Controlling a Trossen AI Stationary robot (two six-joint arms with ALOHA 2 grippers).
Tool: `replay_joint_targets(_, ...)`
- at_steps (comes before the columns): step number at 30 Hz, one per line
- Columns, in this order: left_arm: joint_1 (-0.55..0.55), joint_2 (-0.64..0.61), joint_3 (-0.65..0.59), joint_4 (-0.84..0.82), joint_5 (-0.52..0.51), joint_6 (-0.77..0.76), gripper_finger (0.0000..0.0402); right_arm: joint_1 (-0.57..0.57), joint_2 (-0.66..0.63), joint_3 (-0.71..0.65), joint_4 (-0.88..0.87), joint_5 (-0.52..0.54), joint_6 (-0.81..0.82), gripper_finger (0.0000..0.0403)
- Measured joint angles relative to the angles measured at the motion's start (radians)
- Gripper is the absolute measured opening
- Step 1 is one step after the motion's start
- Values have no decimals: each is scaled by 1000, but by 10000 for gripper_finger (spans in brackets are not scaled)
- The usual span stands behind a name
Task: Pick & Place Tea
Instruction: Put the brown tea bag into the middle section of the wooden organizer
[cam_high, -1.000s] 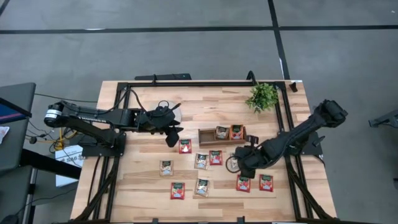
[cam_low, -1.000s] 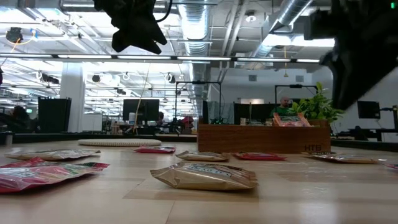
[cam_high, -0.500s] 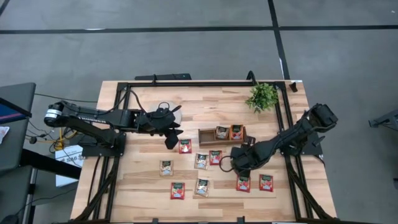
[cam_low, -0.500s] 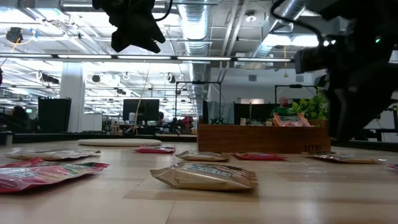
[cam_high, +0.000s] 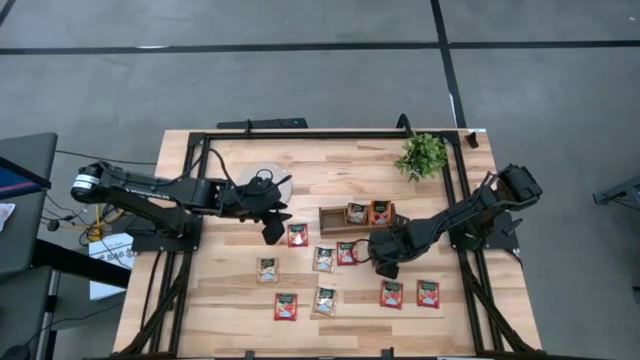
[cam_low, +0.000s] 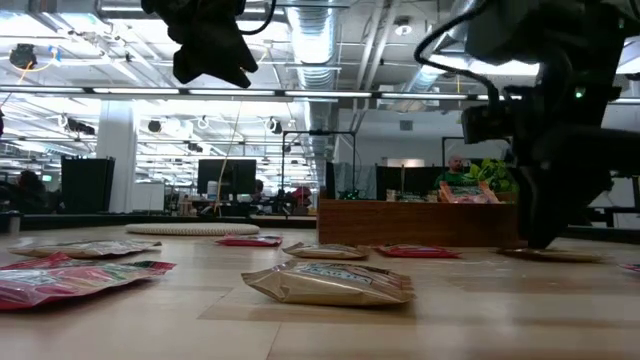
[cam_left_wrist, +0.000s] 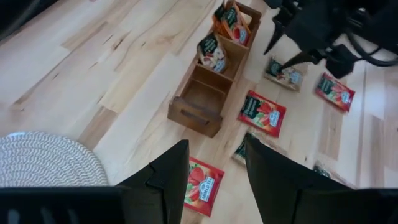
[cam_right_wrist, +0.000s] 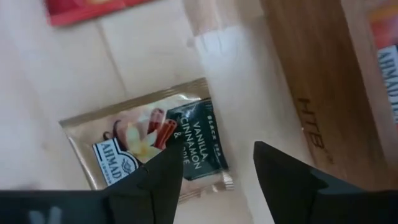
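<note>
Right wrist view: right gripper (cam_right_wrist: 214, 171) poised directly over a tan-gold sachet (cam_right_wrist: 152, 149) lying flat on the table (cam_right_wrist: 74, 74), fingers (cam_right_wrist: 283, 180) spread apart with the sachet's dark-banded end showing between them; nothing grasped. The wall of the wooden tray (cam_right_wrist: 317, 81) runs just beside the fingers, on the dark-band side of the sachet. High view: the right gripper (cam_high: 378, 250) sits just in front of the wooden tray (cam_high: 335, 219), whose two compartments nearest this gripper hold one pale and one red-orange sachet (cam_high: 380, 211); further sachets lie scattered flat on the table beyond the fingers. Left gripper (cam_high: 272, 228) hovers near the tray's empty end, fingers released and holding nothing; in the left wrist view a red sachet (cam_left_wrist: 204, 186) lies below, between its fingers (cam_left_wrist: 171, 177), and a round woven disc (cam_left_wrist: 46, 158) rests off to one side. A small plant (cam_high: 422, 154) stands well apart at the table's far corner.
</note>
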Motion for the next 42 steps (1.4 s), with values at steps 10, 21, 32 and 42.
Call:
replay_joint_targets(10, -5, 0, 0, 0, -1, 0, 149, -37, -6, -58, 88, -56, 24, 184)
replay_joint_targets(21, -5, 0, 0, 1, 0, 0, 149, -7, -3, -60, 86, -64, 25, 89)
replay_joint_targets(32, -5, 0, 0, 1, 0, -6, 149, -7, -5, -61, 77, -81, 65, 9)
replay_joint_targets(42, -5, 0, 0, 8, 0, -19, 149, 6, -156, -11, -50, -98, 80, 1)
